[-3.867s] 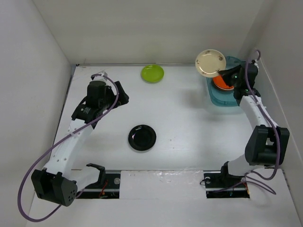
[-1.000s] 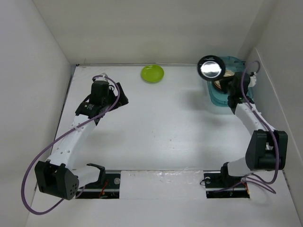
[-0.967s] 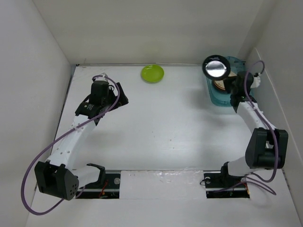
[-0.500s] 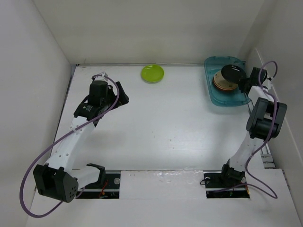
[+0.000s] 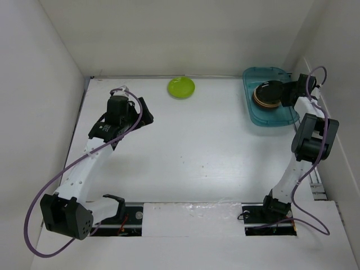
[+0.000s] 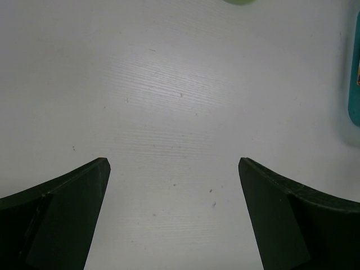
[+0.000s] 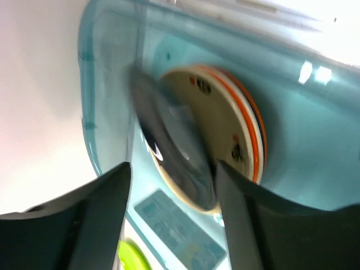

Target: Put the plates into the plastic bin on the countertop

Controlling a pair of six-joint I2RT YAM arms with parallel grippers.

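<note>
The teal plastic bin (image 5: 271, 120) stands at the far right of the countertop (image 5: 214, 152). Inside it is a stack of plates with cream (image 7: 225, 121) and orange (image 7: 256, 140) rims. A black plate (image 5: 268, 90) is on top, blurred and tilted against the stack (image 7: 174, 149) in the right wrist view. My right gripper (image 5: 287, 95) hangs at the bin's right side, open, its fingers either side of the black plate's edge (image 7: 173, 169). A lime green plate (image 5: 181, 86) lies at the back centre. My left gripper (image 5: 144, 111) is open over bare countertop (image 6: 173, 163), holding nothing.
White walls close in the countertop on the left, back and right; the right wall is just behind my right arm. The bin's edge (image 6: 355, 84) shows at the right of the left wrist view. A label sticks to the bin floor (image 7: 174, 228).
My right gripper carried the black plate over the bin, lowered it and opened; the plate is now dropping onto the stack. The left arm has not moved.
</note>
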